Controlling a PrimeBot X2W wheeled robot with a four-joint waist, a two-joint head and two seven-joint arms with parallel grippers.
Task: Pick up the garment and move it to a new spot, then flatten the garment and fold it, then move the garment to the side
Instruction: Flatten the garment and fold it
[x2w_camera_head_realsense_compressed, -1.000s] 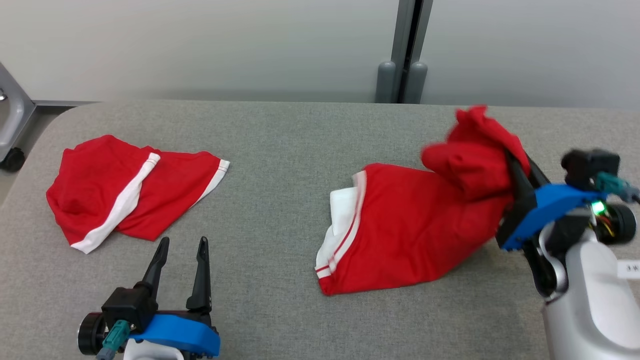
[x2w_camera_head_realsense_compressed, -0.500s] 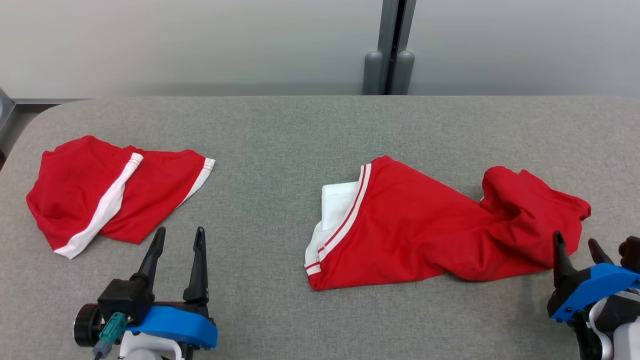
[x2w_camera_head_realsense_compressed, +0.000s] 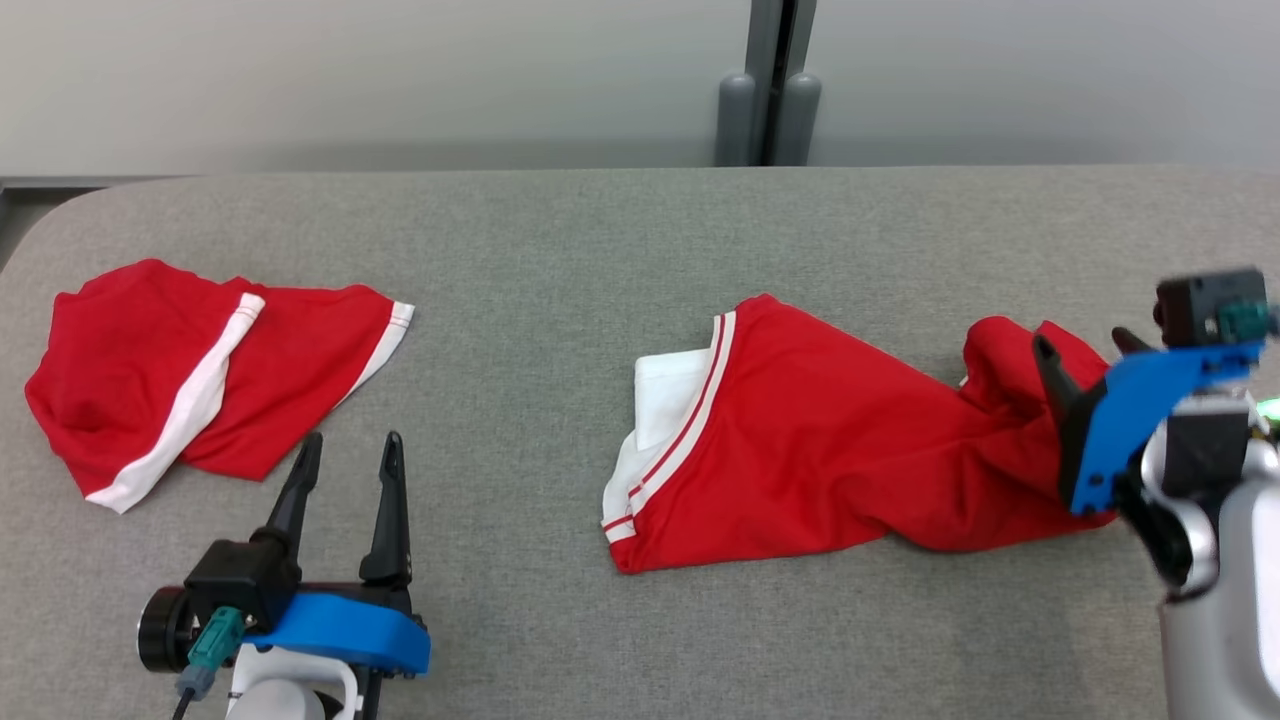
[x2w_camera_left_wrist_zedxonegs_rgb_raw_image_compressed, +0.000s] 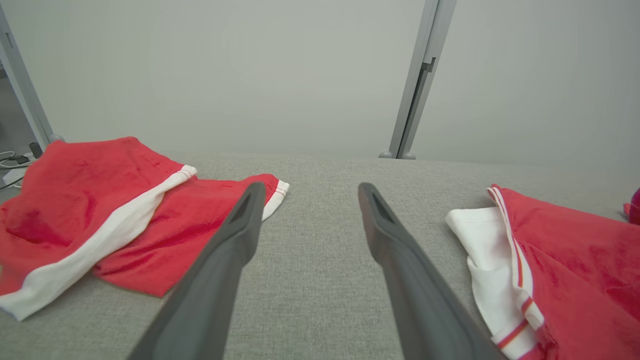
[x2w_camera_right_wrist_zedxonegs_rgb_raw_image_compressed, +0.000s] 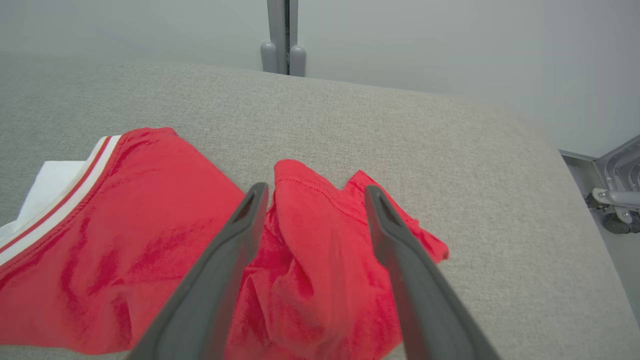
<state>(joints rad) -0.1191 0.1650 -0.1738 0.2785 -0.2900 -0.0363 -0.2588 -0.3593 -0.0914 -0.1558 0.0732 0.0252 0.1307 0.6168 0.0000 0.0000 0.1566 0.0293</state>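
- Red fabric garment with a white striped hem (x2w_camera_head_realsense_compressed: 830, 460) lies on the right half of the grey felt-covered table (x2w_camera_head_realsense_compressed: 560, 260). Its long axis runs left to right, with the hem band at the left end and a rumpled bunch at the right end.
- Over that rumpled end stands the right gripper (x2w_camera_head_realsense_compressed: 1082, 342), its two dark fingers spread wide and holding nothing. Its wrist view has them straddling the bunch, though I cannot tell whether they touch it.
- At the near left sits the left gripper (x2w_camera_head_realsense_compressed: 350, 440), fingers just as wide apart and empty, well apart from the garment's hem end.
- To my eye the right arm is the nearer one for the bunched end, and the left arm for the hem.
- Counted: two red garments, two grippers, one table. The second is a red piece with a broad white stripe (x2w_camera_head_realsense_compressed: 190, 380), lying at the left side.
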